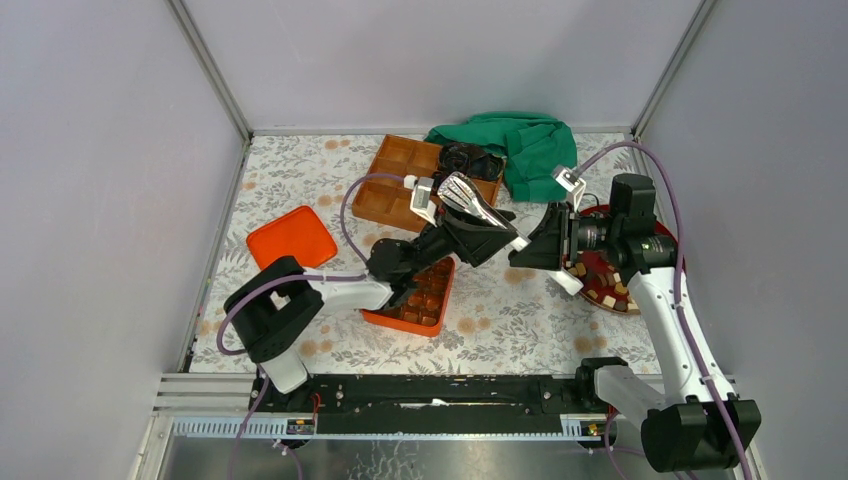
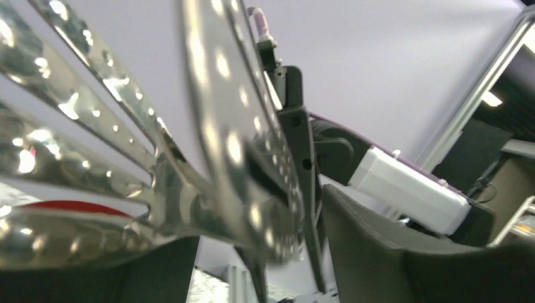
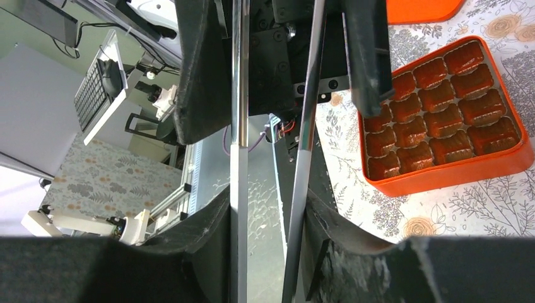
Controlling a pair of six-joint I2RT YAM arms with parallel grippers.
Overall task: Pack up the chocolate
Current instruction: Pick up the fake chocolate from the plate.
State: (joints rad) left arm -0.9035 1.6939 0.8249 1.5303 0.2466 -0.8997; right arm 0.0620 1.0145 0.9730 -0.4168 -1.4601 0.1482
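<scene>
The chocolate [image 1: 606, 292] is lying as small tan, cream and dark pieces on a red plate [image 1: 598, 263] at about 3 o'clock on the desk [image 1: 520, 320], partly hidden under the right arm. None of it is being carried.

Just at 9 o'clock from the plate, the right hand [image 1: 528, 247] is pinching narrowly on a pair of shiny slotted tongs [image 1: 468, 195]. Its wrist view is showing both metal strips running up between its fingers. The left hand [image 1: 478, 238] is meeting it from the 9 o'clock side. Its fingers are standing wide and straddling the tongs near the heads, with a gap showing on one side, so it does not seem to be clamping them.

Below the two hands, towards 7 o'clock, an orange box [image 1: 405, 322] with rows of glossy brown cells is waiting. Whether those cells are filled I cannot tell. An orange lid [image 1: 292, 237] is sitting at 9 o'clock. A brown compartment tray [image 1: 372, 205], black crinkled bundles [image 1: 465, 158] and a green cloth [image 1: 525, 148] are lying towards 12 o'clock.

The step is reading as the tongs being re-seated or passed between the hands, with packing hardly begun. To do it well, the holding hand should be staying firm until the other is squeezing squarely across both strips. The blades need room to spring, and they should be staying clear of the box rim and the plate
</scene>
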